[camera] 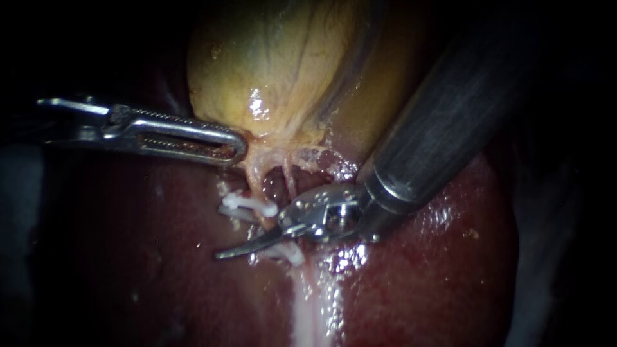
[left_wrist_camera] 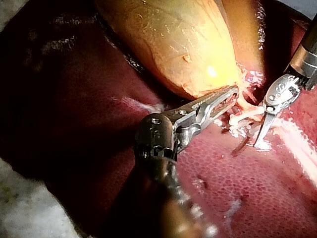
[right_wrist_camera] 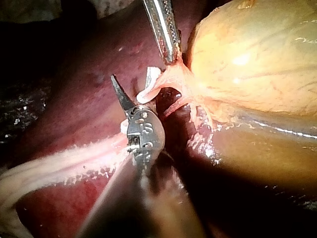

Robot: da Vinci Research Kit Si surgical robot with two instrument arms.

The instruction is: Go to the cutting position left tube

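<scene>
Coming in from the left, the left instrument (camera: pixel 239 146) is lying level over the dark red liver (camera: pixel 128 257). Its long slotted jaws are pressing together on the pale neck tissue at the lower end of the yellow gallbladder (camera: pixel 276 71), pinching it. From that pinched spot two thin pale strands are running down toward the liver. The left tube (camera: pixel 256 183) is the one nearer the left instrument's tip, and the right tube (camera: pixel 290 183) is lying just beside it. An upper white clip (camera: pixel 247 205) is sitting across the left tube, and a lower white clip (camera: pixel 288 254) is sitting farther down, with a short bare stretch showing between them. The right instrument (camera: pixel 254 241), its thick shaft slanting in from the upper right, is reaching across that stretch. One slim blade is lying in front of the tube between the two clips, pointing left over the liver, while the other is mostly hiding behind the tube. The blades are standing slightly apart, gripping nothing.
</scene>
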